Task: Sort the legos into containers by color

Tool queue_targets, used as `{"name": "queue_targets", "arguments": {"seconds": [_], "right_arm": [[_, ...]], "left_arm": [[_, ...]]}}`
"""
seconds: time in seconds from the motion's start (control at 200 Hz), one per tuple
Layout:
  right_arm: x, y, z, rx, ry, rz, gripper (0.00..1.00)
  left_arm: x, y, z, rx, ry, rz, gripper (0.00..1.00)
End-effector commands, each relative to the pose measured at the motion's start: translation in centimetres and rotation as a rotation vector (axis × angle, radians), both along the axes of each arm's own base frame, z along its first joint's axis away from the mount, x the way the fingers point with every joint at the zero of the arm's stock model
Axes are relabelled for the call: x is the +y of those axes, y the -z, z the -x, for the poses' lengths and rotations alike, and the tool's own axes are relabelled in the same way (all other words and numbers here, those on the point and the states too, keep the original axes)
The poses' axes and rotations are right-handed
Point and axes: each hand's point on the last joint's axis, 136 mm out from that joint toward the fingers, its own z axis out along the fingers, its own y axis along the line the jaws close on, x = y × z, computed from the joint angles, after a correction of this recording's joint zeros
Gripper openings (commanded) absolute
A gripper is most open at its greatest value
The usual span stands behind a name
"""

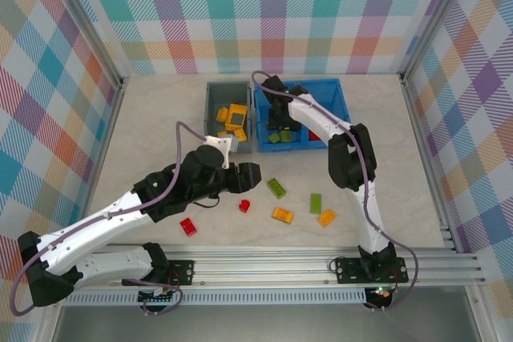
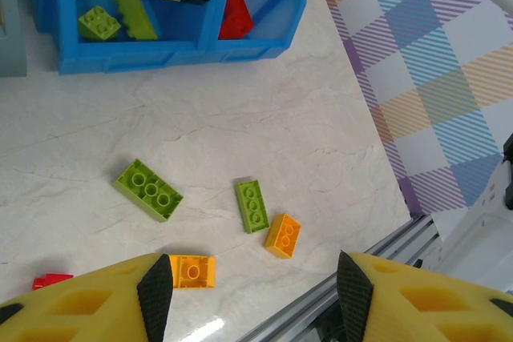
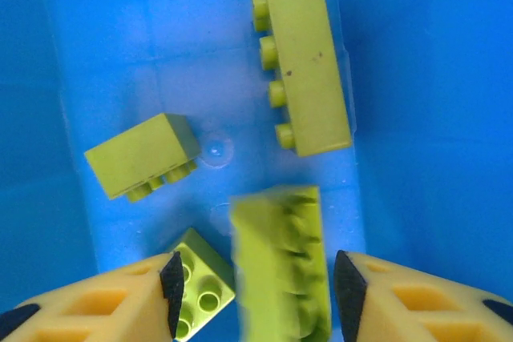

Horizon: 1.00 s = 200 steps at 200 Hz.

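My right gripper hangs open over the left compartment of the blue bin. A blurred lime green lego sits loose between its fingers, touching neither pad. Three more green legos lie on that compartment's floor. My left gripper is open and empty above the table. Below it lie two green legos, two orange ones and a red one. In the top view the left gripper hovers near a red lego. The grey bin holds yellow-orange legos.
A red lego lies in the blue bin's right compartment. Another red lego sits near the table's front edge, by the metal rail. Checked walls enclose the table on three sides.
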Motion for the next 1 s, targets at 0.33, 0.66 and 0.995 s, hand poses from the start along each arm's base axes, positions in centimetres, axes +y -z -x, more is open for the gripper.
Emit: {"name": "queue_targets", "arguments": {"seconds": [0.33, 0.66, 0.995], "right_arm": [[2.0, -13.8, 3.1, -0.213, -0.047, -0.124, 0.52], [-3.9, -18.3, 17.6, -0.183, -0.187, -0.314, 0.67], [-8.1, -18.4, 31.4, -0.094, -0.239, -0.609, 0.85]], "left_arm": [[0.0, 3.2, 0.8, 0.064, 0.022, -0.088, 0.59], [-6.1, 10.6, 6.1, -0.022, 0.455, -0.491, 0.65], [-8.1, 14.8, 8.5, -0.341, 1.081, -0.737, 0.70]]}}
